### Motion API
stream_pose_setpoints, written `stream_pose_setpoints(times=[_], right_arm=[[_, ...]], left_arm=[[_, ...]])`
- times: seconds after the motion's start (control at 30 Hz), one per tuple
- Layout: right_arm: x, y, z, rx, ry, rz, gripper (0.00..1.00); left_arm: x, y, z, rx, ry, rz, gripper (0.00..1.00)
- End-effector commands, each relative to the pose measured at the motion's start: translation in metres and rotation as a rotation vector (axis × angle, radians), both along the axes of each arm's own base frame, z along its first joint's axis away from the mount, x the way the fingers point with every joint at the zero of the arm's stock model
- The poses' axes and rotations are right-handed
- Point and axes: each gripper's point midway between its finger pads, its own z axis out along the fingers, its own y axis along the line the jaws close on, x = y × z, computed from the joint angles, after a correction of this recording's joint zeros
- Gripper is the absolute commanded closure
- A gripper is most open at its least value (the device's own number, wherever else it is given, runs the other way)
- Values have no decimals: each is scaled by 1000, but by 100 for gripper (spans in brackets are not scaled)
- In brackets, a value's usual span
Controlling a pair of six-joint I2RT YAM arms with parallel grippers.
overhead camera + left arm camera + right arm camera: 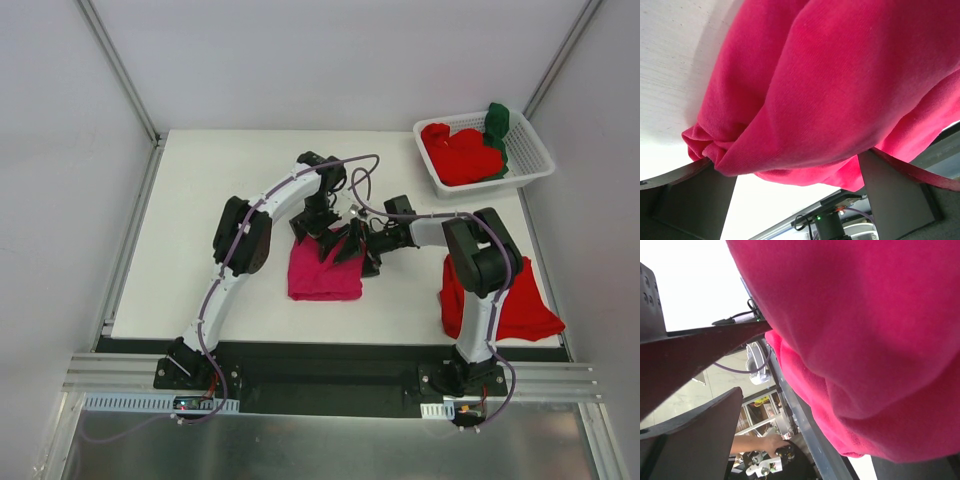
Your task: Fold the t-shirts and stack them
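Overhead, a white desk (200,200) is seen with two robot arms bolted at its near edge. Nearest, at the near right corner, a loose red t-shirt (520,310) lies spread by the right arm's base, partly hidden by that arm. In the middle of the desk lies a magenta t-shirt (322,278), roughly squared into a folded block. Both arms reach in over its far edge: the left gripper (318,228) at the far left corner, the right gripper (352,250) just beside it to the right. Each wrist view shows the fingers (687,200) spread wide, with bunched magenta cloth bulging close against them but not pinched. In the far right corner a white slotted basket (535,160) holds a heap of red t-shirts (462,155) and a dark green t-shirt (497,122). The likely risk lies at the grippers. The cloth there is thick and rumpled, so closing could catch several layers at once, or only one. Pulling would then drag the whole shirt or undo the fold, and uneven lifting by the two arms would twist it.
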Motion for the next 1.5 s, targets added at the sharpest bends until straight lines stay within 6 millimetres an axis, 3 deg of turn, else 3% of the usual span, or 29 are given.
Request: stream_pose_setpoints(times=[0.0,0.13,0.2,0.37,0.57,0.63,0.7,0.83,0.97,1.07,1.17,1.47], right_arm=[[13,-2,-47,-150,-93,-67,0],[5,-10,-56,-210,-55,-68,0],[2,-14,-56,-247,-87,-1,0],[5,-27,-59,-330,-159,-20,0],[5,-35,-62,-367,-155,-40,0],[4,-37,-62,-373,-145,-51,6],[5,-38,-61,-378,-143,-58,25],[7,-38,-60,-386,-143,-62,41],[9,-38,-64,-388,-131,-64,42],[10,-35,-66,-380,-126,-61,37],[13,-35,-74,-393,-117,-77,44],[26,-21,-87,-384,-92,-153,51]], left_arm=[[-10,-12,14,-52,13,-6,1],[-8,-8,17,-48,5,-2,1],[-5,-4,19,-45,-2,9,1],[1,4,23,-36,-21,20,1],[19,29,28,-9,-64,64,1],[27,37,29,-4,-78,84,1],[31,43,29,5,-86,90,1],[34,46,26,10,-85,97,1],[36,42,26,4,-91,92,1],[34,41,27,6,-93,85,1],[33,40,28,4,-94,82,1],[27,37,31,13,-100,63,1]])
